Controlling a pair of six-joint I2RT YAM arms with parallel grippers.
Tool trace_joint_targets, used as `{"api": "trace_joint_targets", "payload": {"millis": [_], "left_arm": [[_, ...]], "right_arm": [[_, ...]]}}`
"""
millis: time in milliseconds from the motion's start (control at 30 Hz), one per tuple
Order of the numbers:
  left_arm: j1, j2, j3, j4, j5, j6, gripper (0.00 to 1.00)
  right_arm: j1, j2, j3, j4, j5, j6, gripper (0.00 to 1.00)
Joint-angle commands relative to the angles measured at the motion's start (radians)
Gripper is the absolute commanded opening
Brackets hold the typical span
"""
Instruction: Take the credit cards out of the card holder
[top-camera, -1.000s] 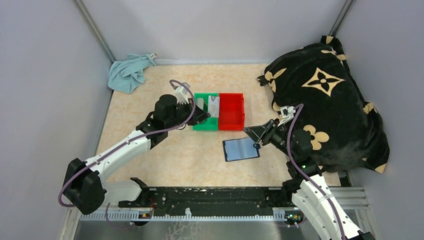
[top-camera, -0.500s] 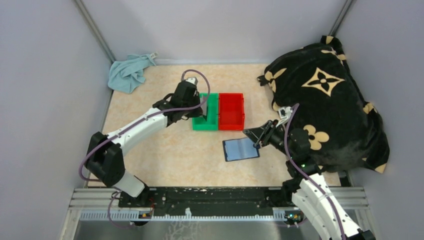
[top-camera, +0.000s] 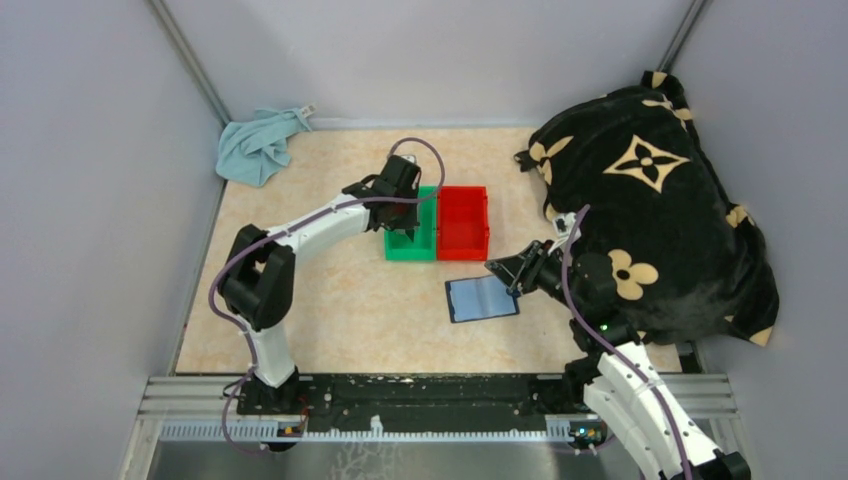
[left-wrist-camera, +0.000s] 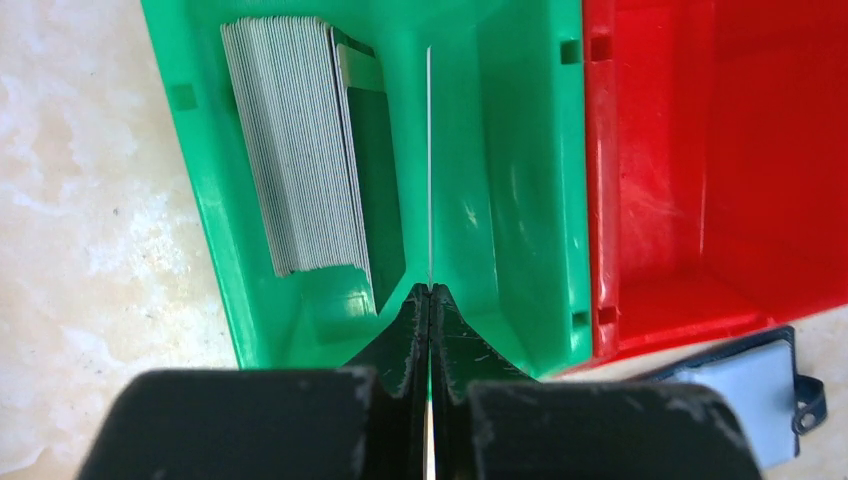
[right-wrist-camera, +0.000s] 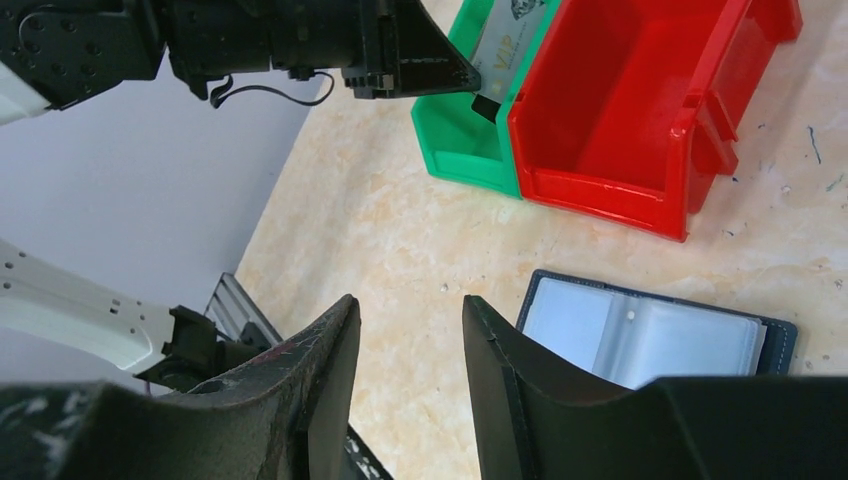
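Your green bin (left-wrist-camera: 500, 200) holds a neat stack of thin grey cards (left-wrist-camera: 295, 150), standing on edge against one long wall. Your left jaws are clenched on one more credit card (left-wrist-camera: 429, 170) over the green bin. It stands on edge too, thin as a line, and points along the bin's length. The shiny red bin (left-wrist-camera: 700, 150) touches the green bin's side. The card holder (top-camera: 482, 298) lies open and flat on the desk (top-camera: 330, 290), near the green bin on its red side, clear pockets up. Your right jaws are partly open in the air near its edge.
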Motion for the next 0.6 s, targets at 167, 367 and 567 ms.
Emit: {"api": "trace_joint_targets", "payload": {"millis": [167,367,567], "left_arm": [[0.006,0.094,0.100,-0.075,-0.049,0.036,0.00],[0.005,0.110,0.119,-0.094,-0.083,0.044,0.00],[0.005,0.119,0.129,-0.111,-0.108,0.044,0.00]], "right_arm": [[-0.005,0.007,0.041,0.001,0.019,-0.049,0.43],[-0.005,0.024,0.043,0.013,0.016,-0.048,0.42],[-0.006,0.031,0.039,0.019,0.015,-0.048,0.42]]}}
